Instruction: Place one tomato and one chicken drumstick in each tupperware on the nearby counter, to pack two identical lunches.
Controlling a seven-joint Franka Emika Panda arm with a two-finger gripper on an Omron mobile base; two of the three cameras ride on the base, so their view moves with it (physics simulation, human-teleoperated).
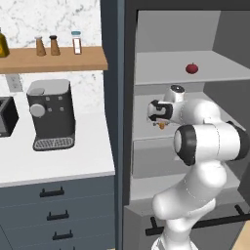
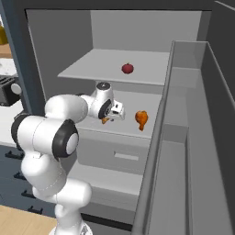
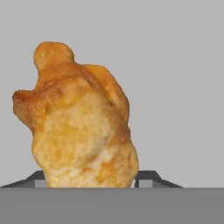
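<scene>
One chicken drumstick (image 3: pixel 81 122) squarely between both fingers (image 3: pixel 146 177), half-closed, seemingly touching; grip unconfirmed.

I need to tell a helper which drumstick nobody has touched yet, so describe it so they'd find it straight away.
Look inside the open fridge, at the middle shelf below the one holding the tomato. The free drumstick lies toward the right of that shelf. Unlike the other drumstick, which sits between the fingers of the tool, nothing touches it.
</scene>
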